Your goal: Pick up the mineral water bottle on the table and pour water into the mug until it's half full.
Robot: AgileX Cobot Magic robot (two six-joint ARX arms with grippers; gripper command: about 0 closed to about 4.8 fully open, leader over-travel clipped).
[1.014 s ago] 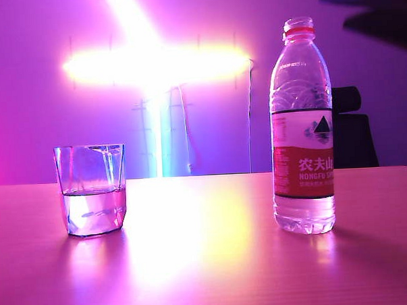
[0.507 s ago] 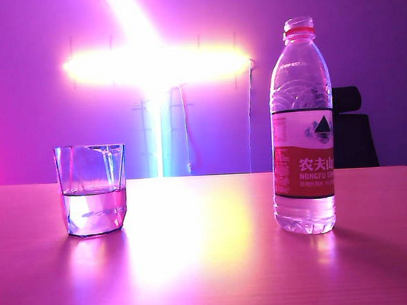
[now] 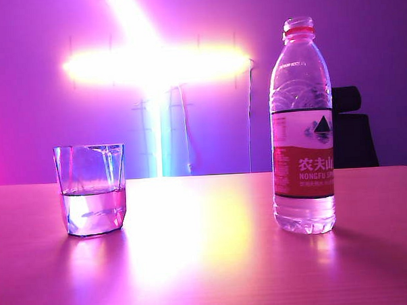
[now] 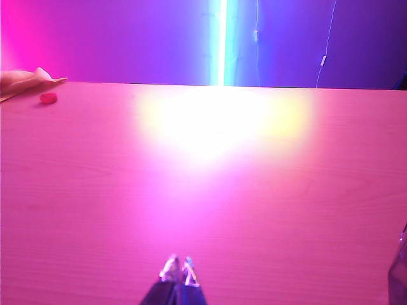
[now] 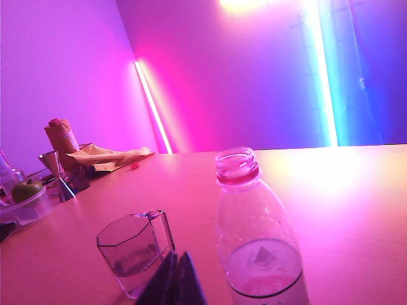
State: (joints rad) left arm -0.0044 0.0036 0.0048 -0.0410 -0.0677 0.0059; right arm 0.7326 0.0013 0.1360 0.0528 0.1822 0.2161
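Note:
The mineral water bottle [image 3: 302, 128] stands upright and uncapped on the right of the table [image 3: 208, 260]. The mug [image 3: 91, 191], a clear faceted glass, stands on the left with water in its lower part. Neither gripper shows in the exterior view. In the right wrist view my right gripper [image 5: 177, 259] is shut and empty, held off the table on the near side of the bottle [image 5: 257, 235] and the mug [image 5: 135, 251], touching neither. My left gripper [image 4: 179, 268] is shut and empty over bare table [image 4: 203, 190].
At the table's far end stand a carton [image 5: 60, 141], a metal jigger [image 5: 53, 170], a bowl with green fruit [image 5: 23, 198] and crumpled paper [image 5: 107, 156]. A small red object [image 4: 48, 98] lies beside the paper. A dark chair [image 3: 355, 136] stands behind the bottle.
A dark arm shape at the upper right of the exterior view one second ago has left the picture. Bottle and mug have not moved.

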